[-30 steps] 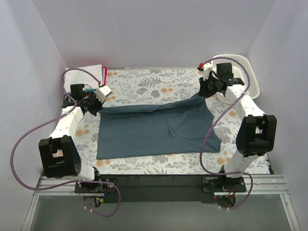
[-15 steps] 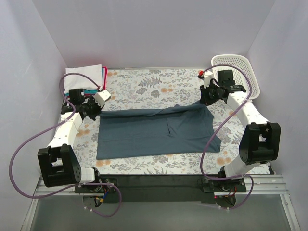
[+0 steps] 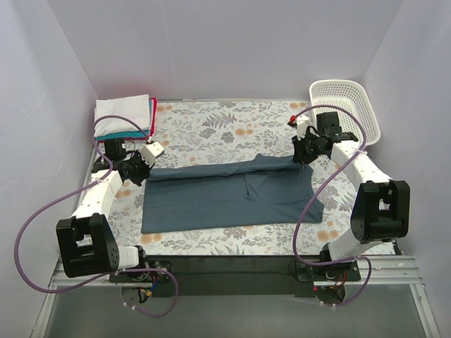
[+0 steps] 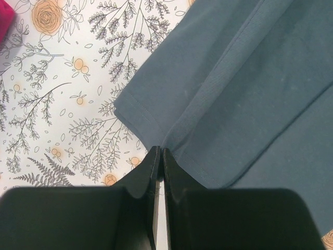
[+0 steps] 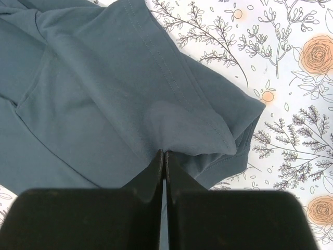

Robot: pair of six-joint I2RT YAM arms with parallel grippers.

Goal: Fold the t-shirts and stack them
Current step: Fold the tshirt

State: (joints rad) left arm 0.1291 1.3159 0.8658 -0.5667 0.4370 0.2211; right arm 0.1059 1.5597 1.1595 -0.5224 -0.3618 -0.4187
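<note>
The dark slate-blue t-shirt [image 3: 225, 193] lies spread across the floral table, its far edge folded toward the front. My left gripper [image 3: 143, 170] is shut on the shirt's far left corner [image 4: 171, 136]. My right gripper [image 3: 302, 158] is shut on the shirt's far right corner [image 5: 171, 130], with a bunched sleeve fold beside it. A stack of folded t-shirts, white on top with teal and red edges showing [image 3: 124, 116], sits at the back left corner.
A white plastic mesh basket [image 3: 343, 105] stands at the back right corner. Purple cables loop from both arms. The floral tablecloth [image 3: 218, 127] shows bare behind the shirt. A red cloth edge [image 4: 4, 21] shows at the left wrist view's top left.
Both grippers have moved toward the front, carrying the shirt's far edge over the shirt. The fold has narrowed the shirt. The right arm now covers less of the basket.
</note>
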